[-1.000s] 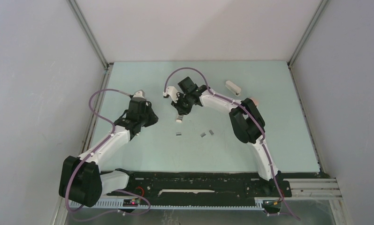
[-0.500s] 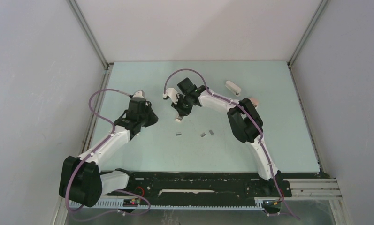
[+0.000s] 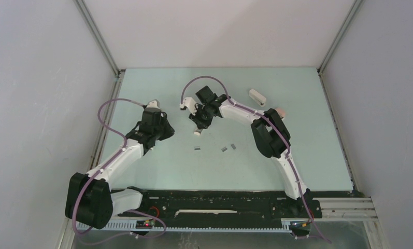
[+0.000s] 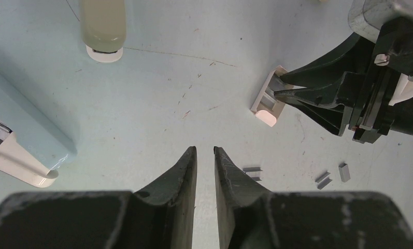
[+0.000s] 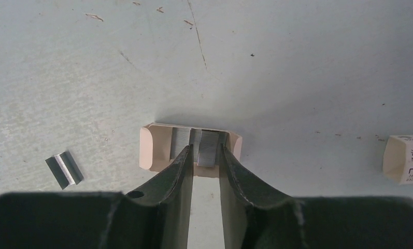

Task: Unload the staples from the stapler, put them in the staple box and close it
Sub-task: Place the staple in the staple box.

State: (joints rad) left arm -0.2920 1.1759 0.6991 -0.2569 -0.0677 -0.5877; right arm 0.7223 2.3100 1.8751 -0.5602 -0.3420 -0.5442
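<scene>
My right gripper (image 5: 205, 150) reaches into a small open beige cardboard tray (image 5: 155, 148) lying on the table. Its fingers sit narrowly on either side of a silvery strip of staples (image 5: 209, 149) in the tray. In the top view the gripper (image 3: 200, 123) is at mid-table, with the tray (image 3: 197, 133) just below it. Three loose staple strips (image 3: 197, 149) (image 3: 224, 149) (image 3: 233, 147) lie nearer the arms. My left gripper (image 4: 204, 150) hovers to the left, nearly shut and empty. A white stapler (image 3: 257, 96) lies at the back right.
In the left wrist view an olive stapler (image 4: 103, 26) and a pale blue stapler (image 4: 25, 140) lie to the left. A small white printed box (image 5: 403, 158) sits behind the tray. The enclosure walls (image 3: 105, 57) border the table.
My right gripper and the tray have barely moved. The left arm has not moved.
</scene>
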